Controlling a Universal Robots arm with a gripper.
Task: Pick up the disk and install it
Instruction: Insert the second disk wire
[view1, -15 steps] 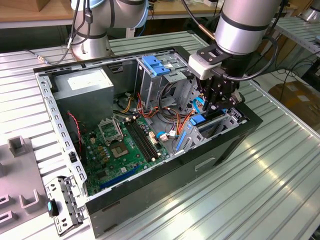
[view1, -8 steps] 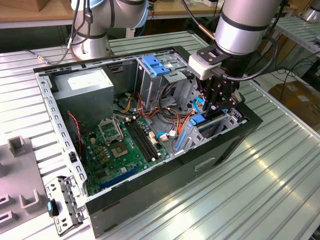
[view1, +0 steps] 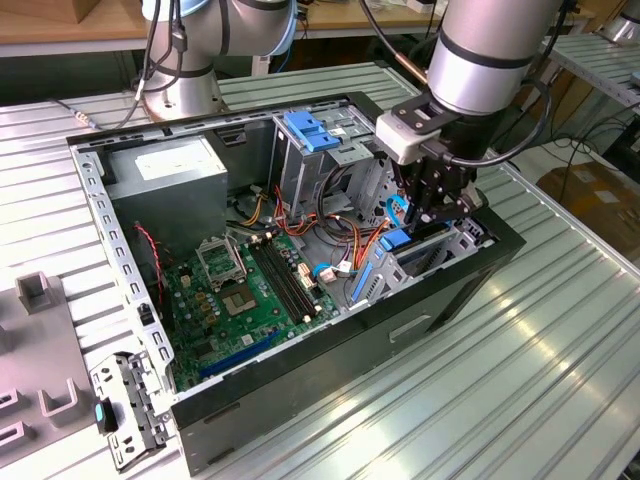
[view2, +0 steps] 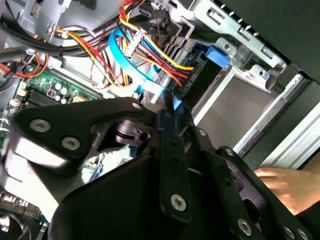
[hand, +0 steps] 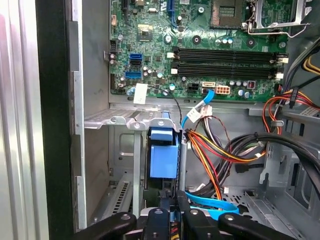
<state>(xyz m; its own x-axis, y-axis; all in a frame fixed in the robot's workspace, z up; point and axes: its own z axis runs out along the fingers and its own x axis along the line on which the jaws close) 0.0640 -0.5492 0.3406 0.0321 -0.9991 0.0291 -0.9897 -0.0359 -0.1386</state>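
gripper: the gripper (view1: 432, 207) is down inside the open case (view1: 300, 395), at the drive bay on the exterior view's right; in the first wrist view its fingers (hand: 184, 210) look pinched together on the disk's edge.
disk: the disk (hand: 164, 159) stands on edge in the bay (hand: 120, 120), blue carrier showing, partly seated, just beside the cables (hand: 215, 150).
handling: i'd judge it stiff, fairly heavy for its size and sensitive to knocks; the metal faces are slick, so the blue rails or the narrow top edge are the safer hold.
around: motherboard (view1: 245, 285) lies flat in the case, well apart from the grip.
bench: the case sits on a ribbed metal bench (view1: 560, 360).
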